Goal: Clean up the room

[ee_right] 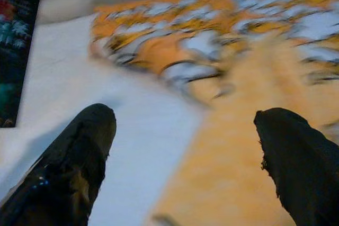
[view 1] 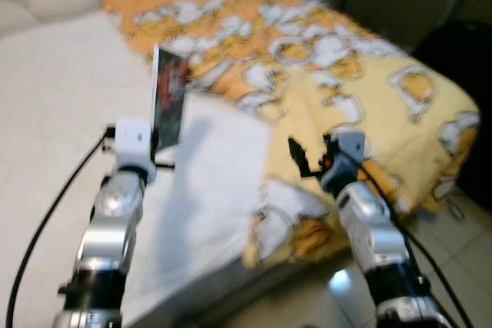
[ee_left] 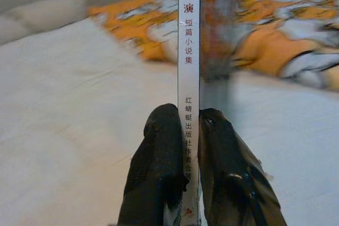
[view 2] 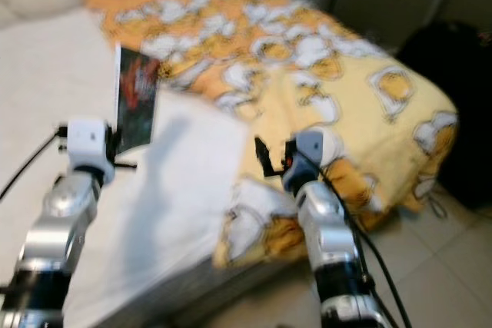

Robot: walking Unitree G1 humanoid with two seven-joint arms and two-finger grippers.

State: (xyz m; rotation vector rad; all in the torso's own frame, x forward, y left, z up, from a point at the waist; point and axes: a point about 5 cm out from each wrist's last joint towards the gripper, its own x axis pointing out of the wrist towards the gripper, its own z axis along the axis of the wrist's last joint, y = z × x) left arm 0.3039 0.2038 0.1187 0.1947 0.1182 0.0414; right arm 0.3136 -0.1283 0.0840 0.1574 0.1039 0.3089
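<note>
Left tool (ee_left: 192,130) grips upright book (view 1: 169,97) — over bed (view 1: 61,97).

- The book (ee_left: 189,51) runs off the top edge in the left wrist view; its cover is too blurred to read.
- The blanket (view 1: 346,59) pattern is smeared by motion.
- A dark bulk (view 2: 453,97) far right stays unidentifiable.

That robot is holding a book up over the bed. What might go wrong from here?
1. The left gripper pinches the book only at its lower spine edge, upright; the tall book might tilt or slip onto the white sheet.
2. The views are blurred, so the robot seems to be moving; a jolt could loosen that narrow hold.
3. The right gripper is held open well above the yellow blanket and could snag its folds if lowered.
</note>
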